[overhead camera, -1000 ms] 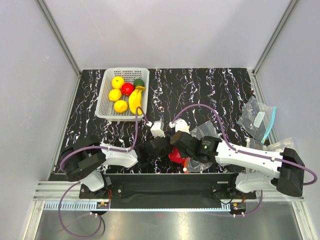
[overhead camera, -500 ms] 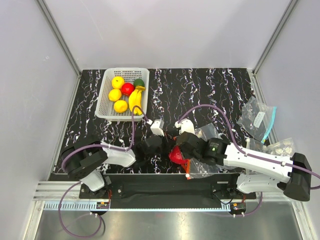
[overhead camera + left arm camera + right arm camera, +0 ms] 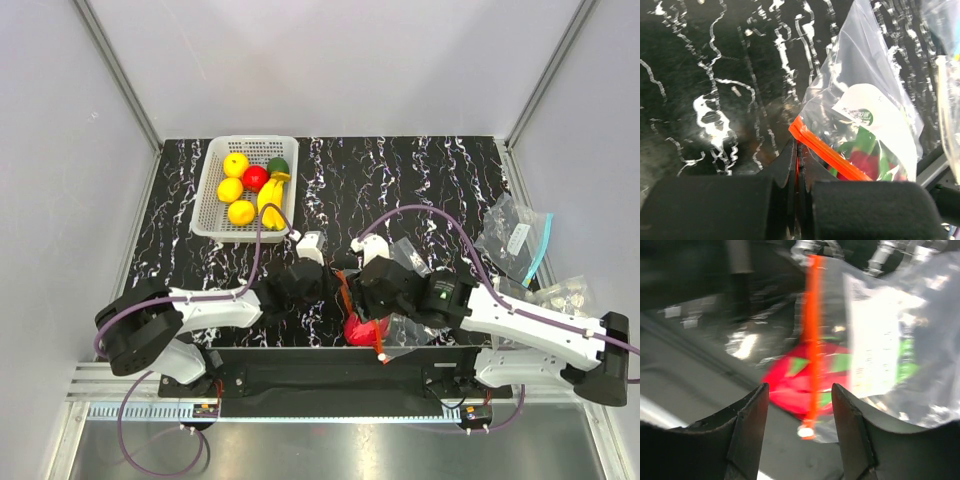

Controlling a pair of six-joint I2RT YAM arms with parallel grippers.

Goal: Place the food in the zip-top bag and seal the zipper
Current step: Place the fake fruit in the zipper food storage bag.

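Note:
The zip-top bag is clear, and a pink-red dragon fruit with green leaves shows inside it. My left gripper is shut on one end of the red-orange zipper. In the right wrist view the zipper runs straight away from my right gripper, which is open, its jaws either side of the strip. The white slider sits at the strip's near end, over the dragon fruit. From above, both grippers meet at the bag near the table's front edge.
A white mesh basket at the back left holds a banana bunch, round yellow fruits, and a red and a green fruit. A clear bag with a teal edge and a bubbled sheet lie at the right.
My right gripper has opened, letting go of the bag. The left gripper has shut on the zipper end and risen slightly. The bag with the dragon fruit has shifted toward the front edge.

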